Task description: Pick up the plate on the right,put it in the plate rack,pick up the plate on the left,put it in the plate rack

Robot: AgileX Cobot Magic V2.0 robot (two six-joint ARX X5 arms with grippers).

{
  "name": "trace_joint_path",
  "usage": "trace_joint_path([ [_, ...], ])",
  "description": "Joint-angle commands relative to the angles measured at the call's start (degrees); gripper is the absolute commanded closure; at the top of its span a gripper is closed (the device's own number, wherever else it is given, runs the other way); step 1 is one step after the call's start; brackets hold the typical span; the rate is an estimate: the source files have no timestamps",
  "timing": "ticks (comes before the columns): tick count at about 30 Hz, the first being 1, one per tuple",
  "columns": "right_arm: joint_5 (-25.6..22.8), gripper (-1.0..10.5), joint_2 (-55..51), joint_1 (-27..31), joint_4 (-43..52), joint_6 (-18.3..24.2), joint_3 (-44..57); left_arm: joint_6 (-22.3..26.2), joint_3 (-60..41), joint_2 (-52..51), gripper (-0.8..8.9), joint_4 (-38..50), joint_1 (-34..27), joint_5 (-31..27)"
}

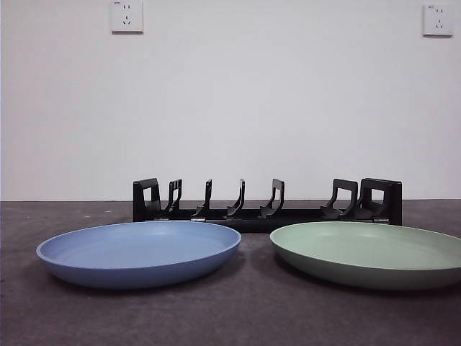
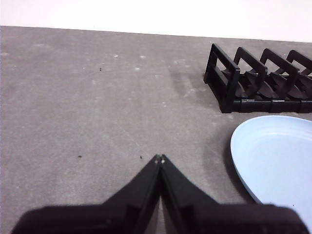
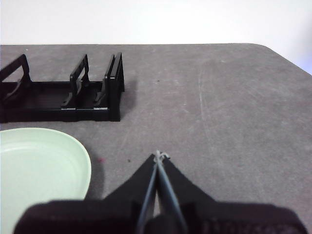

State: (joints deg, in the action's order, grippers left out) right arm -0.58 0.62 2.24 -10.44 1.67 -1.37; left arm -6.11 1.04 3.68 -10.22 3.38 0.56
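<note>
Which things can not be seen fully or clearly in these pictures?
- Green plate: front view, right rim cut by the picture's edge; in the right wrist view only part shows.
- Blue plate: left wrist view, cut by the edge.
- Plate rack: front view, base hidden behind both plates.
- Wall sockets: markings too small.

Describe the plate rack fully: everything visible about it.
The plate rack is a long, low black piece that looks like moulded plastic, with blocky frame-like ends and a row of curved upright prongs between them. It stands upright on the dark grey table, lengthwise along the far side, behind the blue plate and the green plate. Its slots are empty. Neither plate visibly touches it in the wrist views, and no gripper is on it.
</note>
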Motion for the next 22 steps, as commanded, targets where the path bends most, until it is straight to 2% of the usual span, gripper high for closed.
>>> trace_joint_path([
  [1,0.59,9.5,-0.13,0.00,2.49,-3.63,0.52,-1.01,-0.50,0.07,8.18,0.50,-0.17,0.02],
  [6,0.79,9.6,0.00,0.00,3.23,-14.14,-1.33,-3.69,0.83,0.09,8.20,0.31,-0.17,3.89],
  [8,1.05,9.6,0.35,0.00,1.09,-16.22,-3.65,-5.01,2.58,0.11,8.20,-0.96,-0.17,4.90],
  [13,3.78,9.6,3.58,0.00,-3.21,-16.72,-11.21,-5.88,8.72,1.68,8.20,-5.53,-0.17,6.27],
  [18,6.86,9.6,9.79,0.00,-9.46,-16.37,-20.83,-6.34,15.54,5.42,8.20,-9.94,-0.17,11.78],
  [22,11.06,9.6,17.16,0.00,-17.16,-11.63,-30.47,-6.19,22.32,10.21,8.20,-14.88,-0.17,16.33],
])
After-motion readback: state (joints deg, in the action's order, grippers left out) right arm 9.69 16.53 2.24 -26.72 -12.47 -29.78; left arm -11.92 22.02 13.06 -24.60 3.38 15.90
